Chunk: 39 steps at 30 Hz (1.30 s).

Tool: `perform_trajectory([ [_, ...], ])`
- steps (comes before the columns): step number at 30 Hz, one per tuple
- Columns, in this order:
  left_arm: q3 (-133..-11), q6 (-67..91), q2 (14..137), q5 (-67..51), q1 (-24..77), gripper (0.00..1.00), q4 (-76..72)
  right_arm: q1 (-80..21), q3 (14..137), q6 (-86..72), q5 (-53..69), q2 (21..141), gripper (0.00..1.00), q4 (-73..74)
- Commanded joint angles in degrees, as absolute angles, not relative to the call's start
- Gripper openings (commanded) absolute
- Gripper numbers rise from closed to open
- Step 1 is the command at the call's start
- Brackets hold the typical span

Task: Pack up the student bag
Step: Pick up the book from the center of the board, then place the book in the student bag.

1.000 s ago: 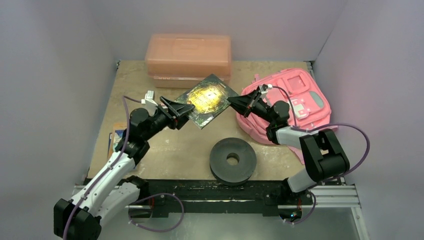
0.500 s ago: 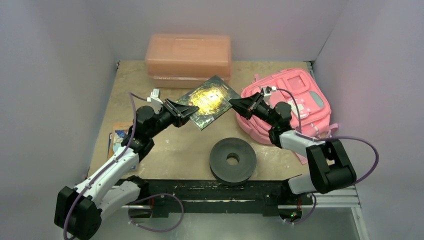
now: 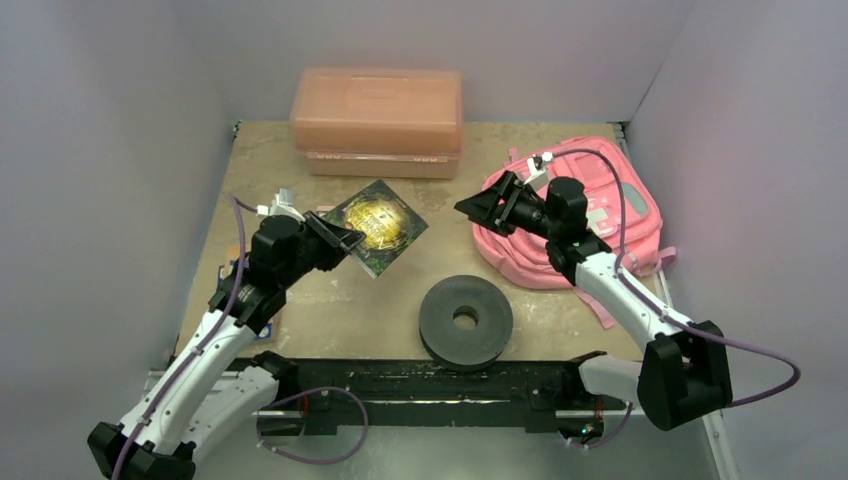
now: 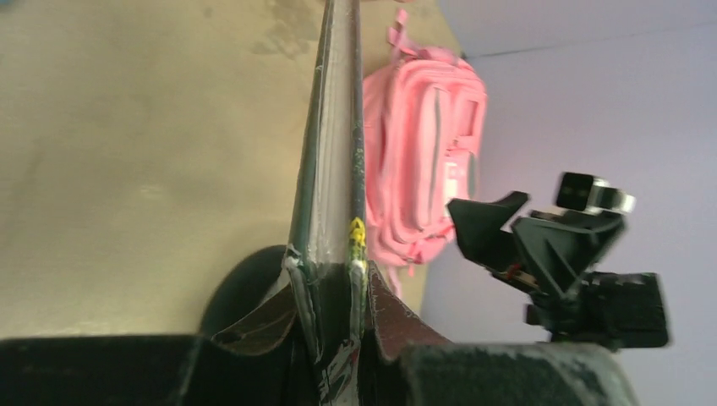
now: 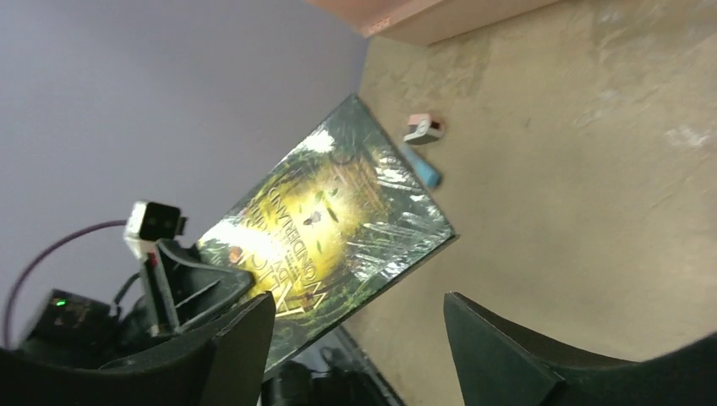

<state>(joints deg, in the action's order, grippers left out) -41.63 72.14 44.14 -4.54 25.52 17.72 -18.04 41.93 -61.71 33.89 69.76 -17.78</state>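
A glossy dark-green book with a gold cover hangs above the table, tilted, pinched at its lower-left edge by my left gripper. In the left wrist view the book runs edge-on out of the closed fingers. My right gripper stands open and apart from the book, right of it, over the left edge of the student bag. The right wrist view shows the book beyond the spread, empty fingers. The pink bag lies flat at the right of the table.
A salmon-pink plastic box stands at the back. A black disc with a hole lies front centre. Another flat book lies by the left wall under my left arm. A small eraser-like piece and a blue stick lie on the table.
My right gripper let go of the book and opened. The left gripper closed on the book and carried it left and nearer.
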Motion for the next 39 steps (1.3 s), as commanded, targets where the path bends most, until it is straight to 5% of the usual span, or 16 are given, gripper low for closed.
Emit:
perform_trajectory([
  [1,-51.24,63.26,42.48,5.80,25.31,0.00,31.17,-17.79,49.61,-40.01,25.84,68.31,0.81,2.41],
  [11,-53.26,61.60,44.68,3.40,25.31,0.00,34.83,-18.21,62.34,-18.80,-0.96,73.68,0.90,24.79],
  [23,-51.53,62.72,51.29,-9.08,25.31,0.00,29.98,-27.22,69.03,-17.08,-28.62,85.17,0.87,33.24],
  [39,-51.59,62.26,54.93,-14.94,25.31,0.00,28.27,-27.61,68.90,-19.34,-31.43,98.01,0.83,29.70],
])
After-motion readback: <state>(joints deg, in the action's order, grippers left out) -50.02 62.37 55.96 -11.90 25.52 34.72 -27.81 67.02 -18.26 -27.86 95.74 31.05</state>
